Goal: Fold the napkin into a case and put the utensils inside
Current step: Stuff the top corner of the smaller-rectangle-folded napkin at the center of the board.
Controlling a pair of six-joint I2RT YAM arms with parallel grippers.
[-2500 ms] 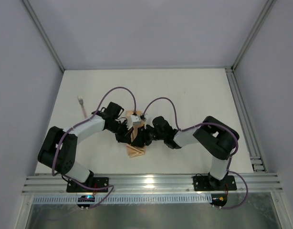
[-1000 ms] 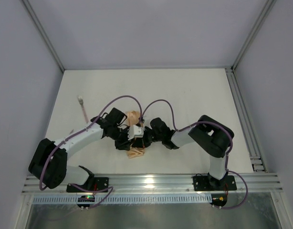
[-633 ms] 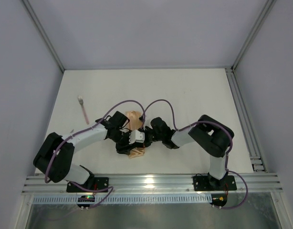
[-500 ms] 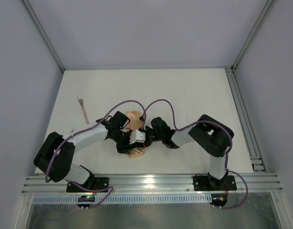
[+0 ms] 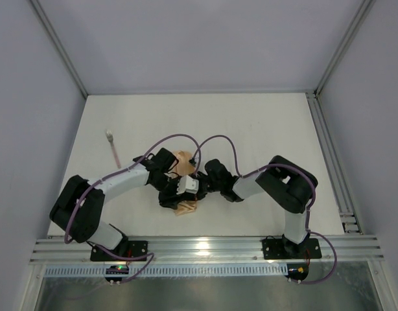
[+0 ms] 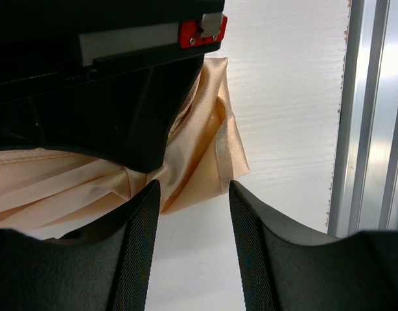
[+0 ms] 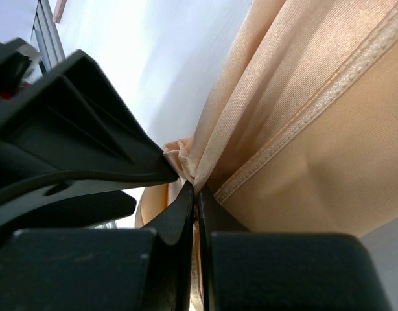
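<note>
Between the tips of my clenched right pincer (image 7: 196, 189) sits the napkin (image 7: 303, 129) fold, so I'd hold firm while my released left pincer (image 6: 192, 194) takes the hem.

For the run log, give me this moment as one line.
phase: folding napkin | left gripper: open beside it | right gripper: shut on napkin | utensil: on table, untouched

The overhead view looks down from behind; both wrist views sit close against the napkin (image 6: 209, 146).

Satiny cloth napkin (image 6: 209, 146), matt white table (image 6: 283, 97)
</note>
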